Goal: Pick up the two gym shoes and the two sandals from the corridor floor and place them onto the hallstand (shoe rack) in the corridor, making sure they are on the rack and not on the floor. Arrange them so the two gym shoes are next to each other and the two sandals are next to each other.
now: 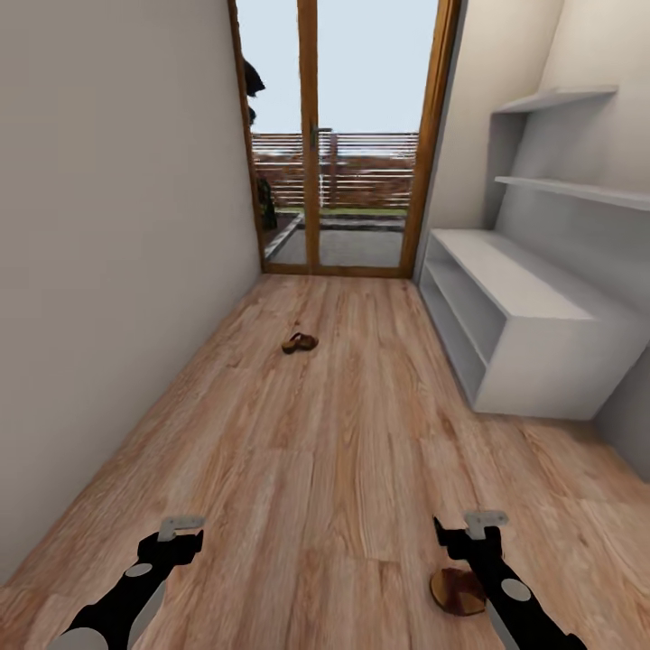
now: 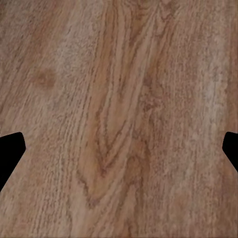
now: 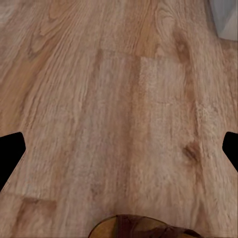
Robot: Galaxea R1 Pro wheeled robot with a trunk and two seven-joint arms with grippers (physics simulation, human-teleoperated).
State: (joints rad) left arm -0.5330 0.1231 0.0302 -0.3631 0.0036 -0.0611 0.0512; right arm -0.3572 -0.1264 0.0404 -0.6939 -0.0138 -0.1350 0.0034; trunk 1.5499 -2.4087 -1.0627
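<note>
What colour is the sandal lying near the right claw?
Dark brown straps, tan footbed; the sandal shows best in the head view.
</note>
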